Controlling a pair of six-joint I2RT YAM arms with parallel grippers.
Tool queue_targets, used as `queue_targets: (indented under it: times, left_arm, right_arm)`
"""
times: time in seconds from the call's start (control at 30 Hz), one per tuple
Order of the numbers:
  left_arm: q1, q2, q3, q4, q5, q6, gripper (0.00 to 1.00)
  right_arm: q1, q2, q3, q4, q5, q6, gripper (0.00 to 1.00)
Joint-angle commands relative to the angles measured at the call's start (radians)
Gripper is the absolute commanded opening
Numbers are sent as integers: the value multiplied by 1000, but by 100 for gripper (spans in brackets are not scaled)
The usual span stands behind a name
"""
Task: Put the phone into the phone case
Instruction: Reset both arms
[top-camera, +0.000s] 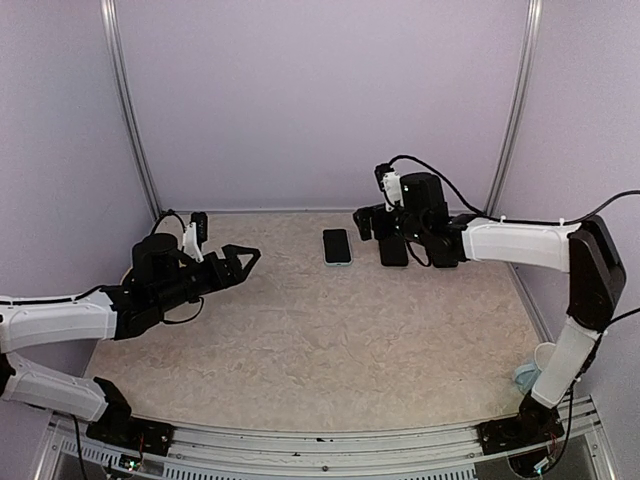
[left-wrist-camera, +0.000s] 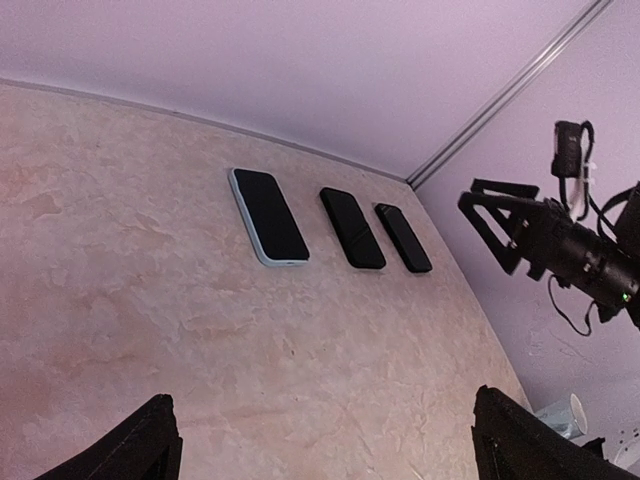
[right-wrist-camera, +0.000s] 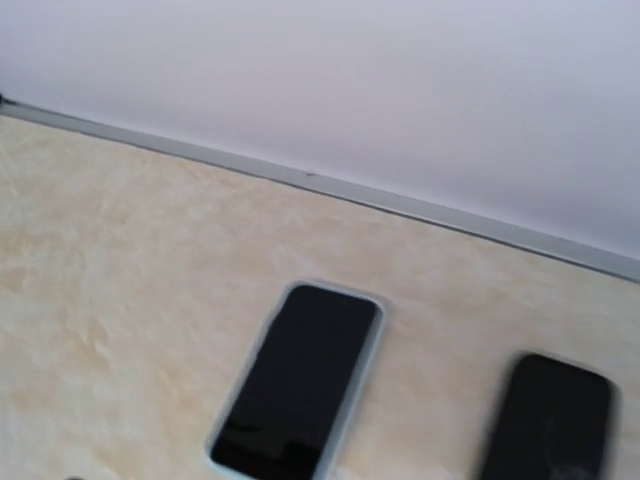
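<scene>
Landmark: the phone case (left-wrist-camera: 285, 264), pale-rimmed, lay flat on the marbled beige tabletop (top-camera: 320, 350) towards its far edge.
Phone (top-camera: 337, 245): lay face-up inside the phone case, its dark glossy screen reaching the pale rim on every side seen (how fully it was seated could not be judged).
First black slab (left-wrist-camera: 352, 228): lay flat just to the right of the phone case and roughly parallel to it, with a narrow strip of table between them. Whether it was a handset or an empty case could not be told.
Second black slab (left-wrist-camera: 403, 238): lay to the right of the first and farther from the phone case, touching neither.
Right gripper (top-camera: 370, 225): was raised off the table on the right side of the phone case, over by the black slabs. Its fingers were spread with nothing between them, and it touched no object.
Left gripper (top-camera: 243, 266): was well to the left of the phone case and nearer the arm bases. Its fingers were wide apart and empty, and it pointed towards the case.
Right wrist view: showed the phone case at lower centre and one black slab, blurred, at the lower right.
Back wall (top-camera: 320, 100): was a plain lilac panel behind the phone case, with a metal strip where it met the table.
</scene>
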Motion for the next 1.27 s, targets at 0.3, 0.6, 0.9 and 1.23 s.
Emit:
queue_targets:
  times: [0.3,0.6,0.9,1.23]
  left_arm:
    - [0,-109,54,-209,-363,188,99]
    - [31,-184,49,-230,-344,286,99]
    - [159,-253,23,-261,-214,276,99]
    - [181,-261,26,-276,-183,273,99]
  right_arm:
    - [-15,-560,-470,13,43,-77,100]
    - [-108,-841,-637,-37,-10,-22,100]
    - [-190,-1018,-690,-152,35,-27,100]
    - [-190,-1090,-727,-134,94,-36,100]
